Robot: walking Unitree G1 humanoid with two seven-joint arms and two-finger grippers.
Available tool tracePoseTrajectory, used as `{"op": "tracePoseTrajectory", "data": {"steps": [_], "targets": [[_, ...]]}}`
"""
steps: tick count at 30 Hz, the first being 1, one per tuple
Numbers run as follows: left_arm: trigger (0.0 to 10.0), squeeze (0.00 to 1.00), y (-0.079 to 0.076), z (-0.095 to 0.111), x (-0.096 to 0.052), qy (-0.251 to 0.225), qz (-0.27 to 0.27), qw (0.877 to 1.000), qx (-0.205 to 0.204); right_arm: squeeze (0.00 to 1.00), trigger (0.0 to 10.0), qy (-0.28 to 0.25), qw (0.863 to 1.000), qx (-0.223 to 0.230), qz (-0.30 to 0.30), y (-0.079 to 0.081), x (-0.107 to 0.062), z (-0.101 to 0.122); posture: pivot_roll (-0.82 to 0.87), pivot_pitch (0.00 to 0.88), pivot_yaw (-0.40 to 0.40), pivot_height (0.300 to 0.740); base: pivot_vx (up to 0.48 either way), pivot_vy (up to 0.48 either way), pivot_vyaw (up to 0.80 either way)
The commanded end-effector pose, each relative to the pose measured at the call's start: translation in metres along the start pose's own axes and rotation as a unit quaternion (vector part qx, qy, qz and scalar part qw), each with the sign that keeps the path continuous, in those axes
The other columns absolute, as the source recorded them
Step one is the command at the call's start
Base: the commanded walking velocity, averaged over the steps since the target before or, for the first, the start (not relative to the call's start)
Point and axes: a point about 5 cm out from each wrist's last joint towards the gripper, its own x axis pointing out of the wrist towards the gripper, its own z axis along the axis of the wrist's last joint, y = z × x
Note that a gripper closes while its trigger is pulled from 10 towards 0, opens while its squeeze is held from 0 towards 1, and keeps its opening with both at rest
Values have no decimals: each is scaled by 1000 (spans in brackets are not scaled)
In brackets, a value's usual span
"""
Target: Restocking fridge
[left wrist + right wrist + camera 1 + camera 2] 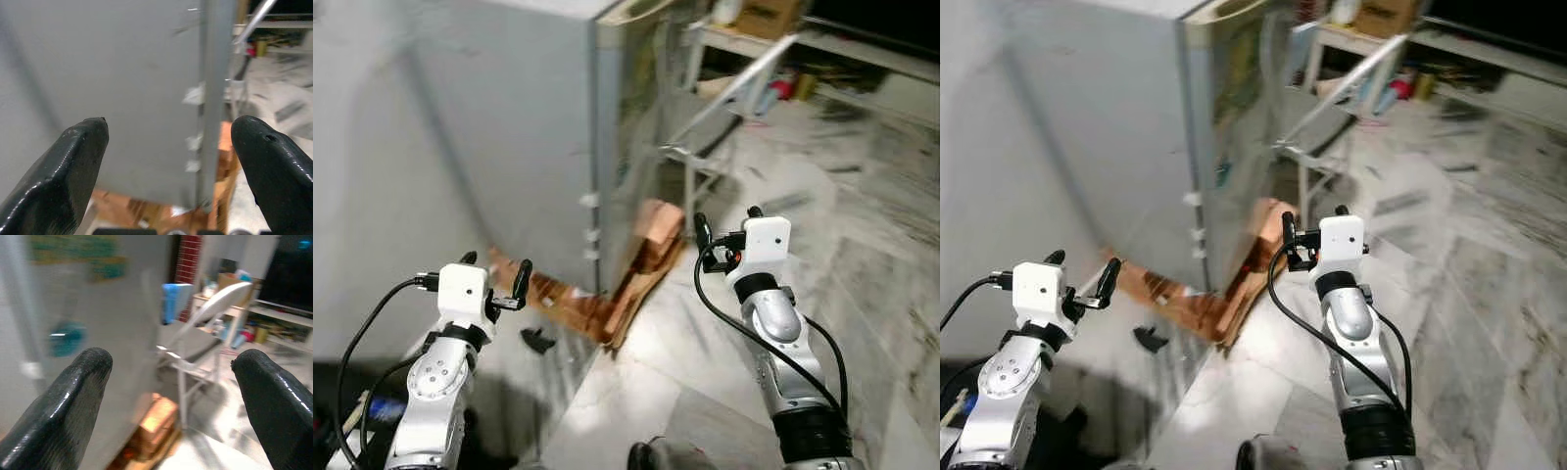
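Notably, motion blur softens the head views and the right wrist view, so fine detail is hard to make out. The fridge (509,127), a tall grey box with smooth, matte sides, stands ahead and to the robot's left; its top is cut off by the frame edge. Its narrow face carries coloured stickers (73,254), too smeared to read, and no brand name can be made out. The fridge base rests on reddish-brown wooden blocks (636,264), rough and stacked unevenly on the pale marbled floor (803,245). Beyond it stands a white metal folding chair (724,117), and further back a shelf with a cardboard box (769,15), partly cropped. The left gripper (494,279) points toward the fridge side with its glossy black fingers spread wide and empty. The right gripper (724,230) is raised near the fridge corner, its fingers likewise wide apart, holding nothing.
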Motion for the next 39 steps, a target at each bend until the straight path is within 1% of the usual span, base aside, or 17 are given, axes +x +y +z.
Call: {"op": "tracePoseTrajectory", "data": {"steps": [1, 7, 14, 16, 18, 26, 29, 31, 32, 34, 35, 38, 39], "targets": [[10000, 0, -5, 4, 2, -9, -14, 1000, -5, 0, 10000, 0, 1000, -4, -2, -3, 2, 0, 21, 56, -45, 740, 424, 0, -800], [10000, 0, -6, 3, 2, -8, -14, 1000, -9, 0, 10000, -2, 1000, -7, 1, -2, 2, 1, 22, 58, -46, 740, 333, 0, -800], [10000, 0, -5, 3, 2, -7, -9, 1000, -15, 0, 10000, -3, 1000, -11, 4, -2, 3, 1, 23, 57, -48, 740, 0, 0, 0], [10000, 0, -5, 4, 4, -8, -9, 1000, -14, 0, 10000, 1, 1000, -11, 2, -2, 4, 0, 18, 70, -46, 740, 0, 0, 0], [10000, 0, -4, 4, 5, -9, -15, 1000, -15, 0, 10000, 6, 1000, -6, -1, -2, 4, -1, 18, 70, -46, 740, 0, 0, -713], [10000, 0, 5, 8, 17, -9, -21, 1000, -9, 0, 10000, 8, 1000, -16, -3, -6, 1, -2, 6, 74, -52, 740, 0, 0, -756], [10000, 0, 10, 8, 28, -8, 3, 1000, 1, 0, 10000, 9, 1000, -18, -1, -6, 0, -2, 0, 77, -53, 740, 0, 0, 0], [10000, 0, 11, 8, 30, -8, 7, 1000, 3, 0, 10000, 9, 1000, -19, 0, -6, -1, -1, -9, 78, -54, 740, 0, 0, 0], [10000, 0, 15, 8, 35, -1, 33, 999, 11, 0, 10000, 9, 1000, -20, 0, -6, -1, -1, -9, 78, -54, 740, 0, 0, 0], [10000, 0, 19, 8, 40, 3, 51, 999, 14, 0, 10000, 9, 1000, -20, 0, -7, -1, -1, -9, 78, -54, 740, 0, 0, 0], [10000, 0, 23, 9, 42, 3, 68, 998, 11, 0, 10000, 10, 1000, -21, -1, -8, -2, -1, -18, 79, -53, 740, 0, 0, 0], [10000, 0, 25, 8, 43, 5, 77, 997, 9, 0, 10000, 10, 1000, -22, -1, -9, -3, -1, -22, 81, -52, 740, 0, 0, 0], [10000, 0, 27, 7, 44, 10, 88, 996, 14, 0, 10000, 11, 1000, -21, -1, -9, -4, -1, -21, 82, -51, 740, 0, 0, 0]]}}
